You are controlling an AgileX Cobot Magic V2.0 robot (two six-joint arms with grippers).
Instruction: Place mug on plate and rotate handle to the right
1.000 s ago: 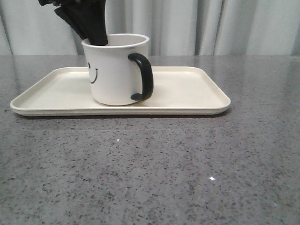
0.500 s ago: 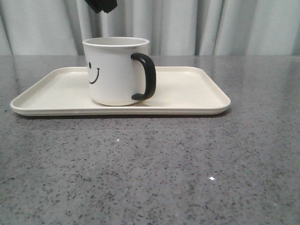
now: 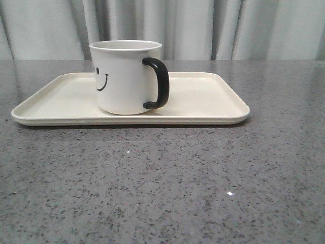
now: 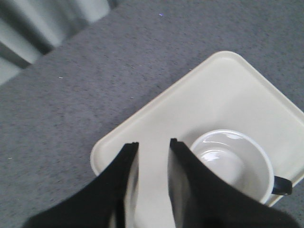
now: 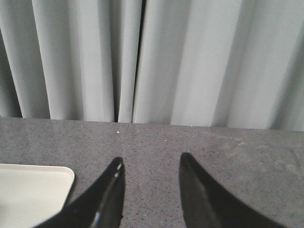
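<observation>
1. A white mug (image 3: 125, 77) with a smiley face stands upright on the left half of the cream plate (image 3: 203, 96), which lies on the speckled grey desk (image 3: 167, 178).
2. The left gripper (image 4: 152, 166) hangs above the plate just beside the mug, its fingers spread with a narrow gap and nothing between them.
3. The black handle (image 3: 158, 83) points to the mug's right side in the front view, so the task looks complete.
4. Beyond the plate's right end, the right gripper (image 5: 149, 190) hovers over bare desk, its fingers spread and empty, facing the grey curtain (image 5: 152, 61).
5. The chief risk from here is likely a stray move by the left gripper: it is near the mug's rim, and a sideways sweep could clip the mug, turning the handle off line or sliding it toward the plate's edge.
</observation>
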